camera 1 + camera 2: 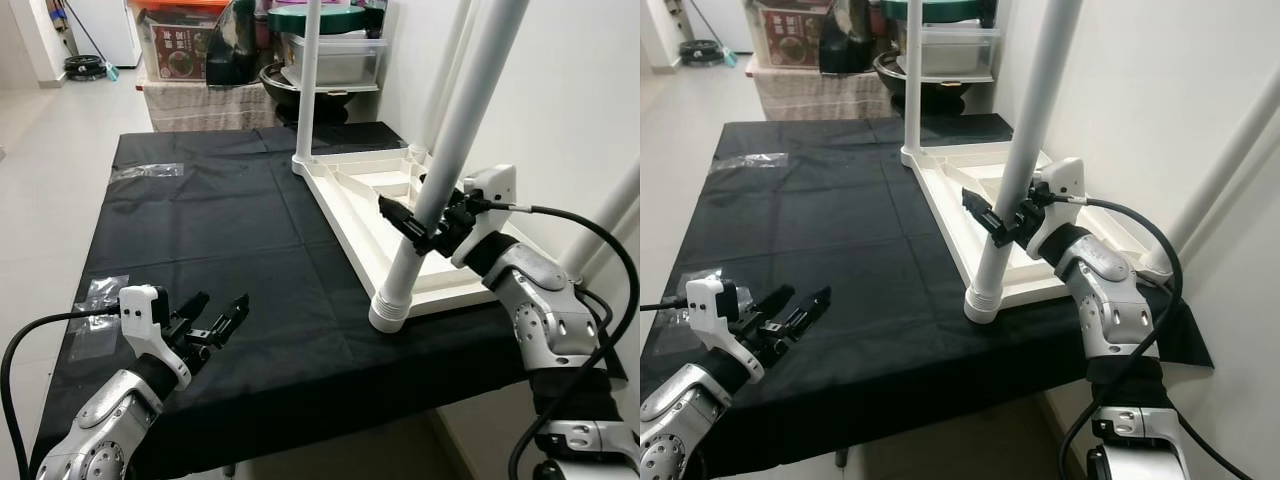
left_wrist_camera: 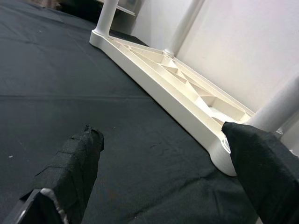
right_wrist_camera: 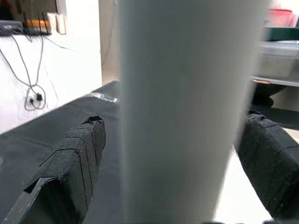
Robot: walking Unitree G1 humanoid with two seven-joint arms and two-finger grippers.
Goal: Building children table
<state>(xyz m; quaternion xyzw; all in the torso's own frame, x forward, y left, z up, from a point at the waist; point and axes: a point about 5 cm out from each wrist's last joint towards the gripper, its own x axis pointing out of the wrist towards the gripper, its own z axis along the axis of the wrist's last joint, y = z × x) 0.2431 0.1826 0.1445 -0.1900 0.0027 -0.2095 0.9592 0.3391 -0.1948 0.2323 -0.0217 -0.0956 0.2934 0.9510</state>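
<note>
White tabletop (image 1: 350, 215) lies upside down on the black cloth (image 1: 200, 240), at its right side by the wall. Near leg (image 1: 440, 170) stands in the front corner socket, tilted. Right gripper (image 1: 412, 222) straddles that leg low down, fingers either side; firm contact not clear. Left gripper (image 1: 215, 320) hovers over the cloth's front-left area, fingers spread, holding nothing.
</note>
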